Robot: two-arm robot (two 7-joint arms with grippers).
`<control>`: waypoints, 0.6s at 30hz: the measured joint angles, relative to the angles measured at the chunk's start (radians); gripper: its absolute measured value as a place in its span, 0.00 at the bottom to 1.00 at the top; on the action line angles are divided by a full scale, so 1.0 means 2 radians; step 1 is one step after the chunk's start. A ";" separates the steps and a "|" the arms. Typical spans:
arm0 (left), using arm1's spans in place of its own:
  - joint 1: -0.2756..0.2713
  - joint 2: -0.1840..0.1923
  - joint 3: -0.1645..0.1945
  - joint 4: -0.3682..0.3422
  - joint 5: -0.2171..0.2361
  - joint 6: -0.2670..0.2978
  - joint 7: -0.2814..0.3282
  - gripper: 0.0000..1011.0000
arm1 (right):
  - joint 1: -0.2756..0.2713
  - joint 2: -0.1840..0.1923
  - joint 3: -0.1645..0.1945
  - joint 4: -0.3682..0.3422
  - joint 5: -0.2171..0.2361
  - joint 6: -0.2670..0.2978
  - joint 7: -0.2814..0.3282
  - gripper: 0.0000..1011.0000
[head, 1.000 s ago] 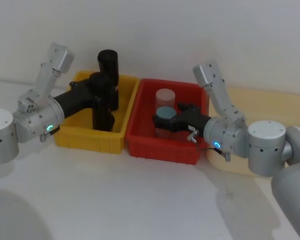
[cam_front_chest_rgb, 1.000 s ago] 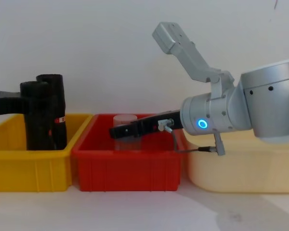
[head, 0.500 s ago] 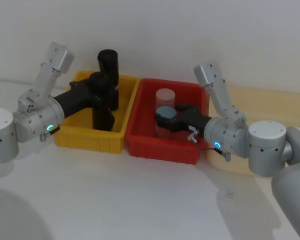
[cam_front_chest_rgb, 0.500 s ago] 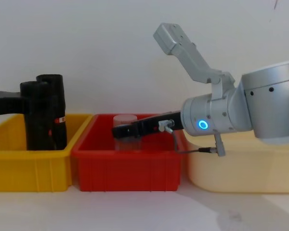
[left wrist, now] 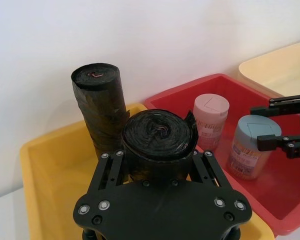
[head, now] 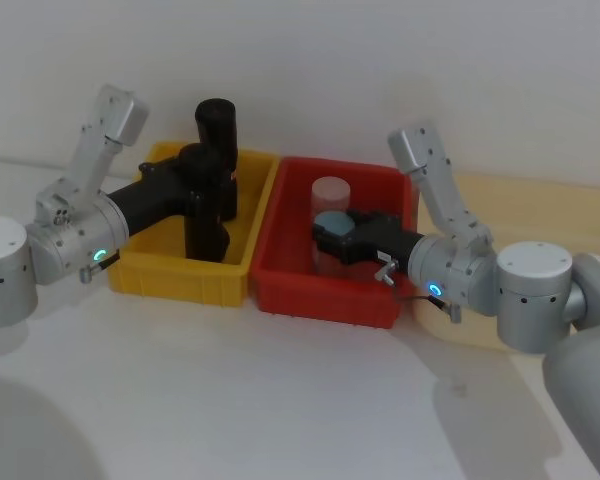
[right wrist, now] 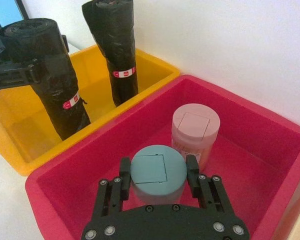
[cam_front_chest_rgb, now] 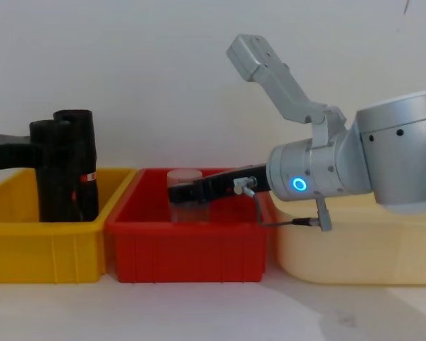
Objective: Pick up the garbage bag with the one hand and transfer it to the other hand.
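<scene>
Pinching garbage bag (left wrist: 159, 137) near its top, left gripper (left wrist: 157, 157) over yellow bin (head: 180, 280), right gripper (right wrist: 158, 162) at blue-lidded jar (left wrist: 252, 145), grip unclear

Garbage bag (head: 207, 236) in leftmost bin (head: 175, 279)

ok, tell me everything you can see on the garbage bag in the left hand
The garbage bag is a thick black roll of crinkled plastic, tightly wound, with a red-and-white label low down. It stands upright in the yellow bin, clamped near its top by the left hand, beside a slimmer black roll.
</scene>
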 joint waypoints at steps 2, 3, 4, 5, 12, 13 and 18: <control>0.000 0.000 0.000 0.000 0.000 0.000 0.000 0.50 | 0.000 0.000 0.000 0.000 0.000 0.000 0.000 0.64; 0.000 0.000 0.000 0.000 0.000 0.000 0.000 0.50 | 0.000 0.000 0.000 0.000 0.000 0.000 0.000 0.64; 0.000 0.000 0.000 0.000 0.000 0.000 0.000 0.50 | 0.000 0.000 0.000 0.000 0.000 0.000 0.000 0.64; 0.000 0.000 0.000 -0.001 0.000 0.000 0.000 0.50 | 0.000 0.000 0.000 0.000 0.000 0.000 0.000 0.64; 0.005 0.003 -0.004 -0.016 0.003 0.000 0.001 0.50 | -0.003 0.001 0.001 -0.006 -0.001 0.000 -0.001 0.64; 0.007 0.004 -0.007 -0.023 0.003 0.000 0.003 0.50 | -0.004 0.001 0.001 -0.008 -0.001 -0.001 -0.002 0.64; 0.013 0.006 -0.015 -0.045 0.003 -0.001 0.009 0.50 | -0.013 0.005 0.004 -0.027 -0.005 -0.010 -0.010 0.64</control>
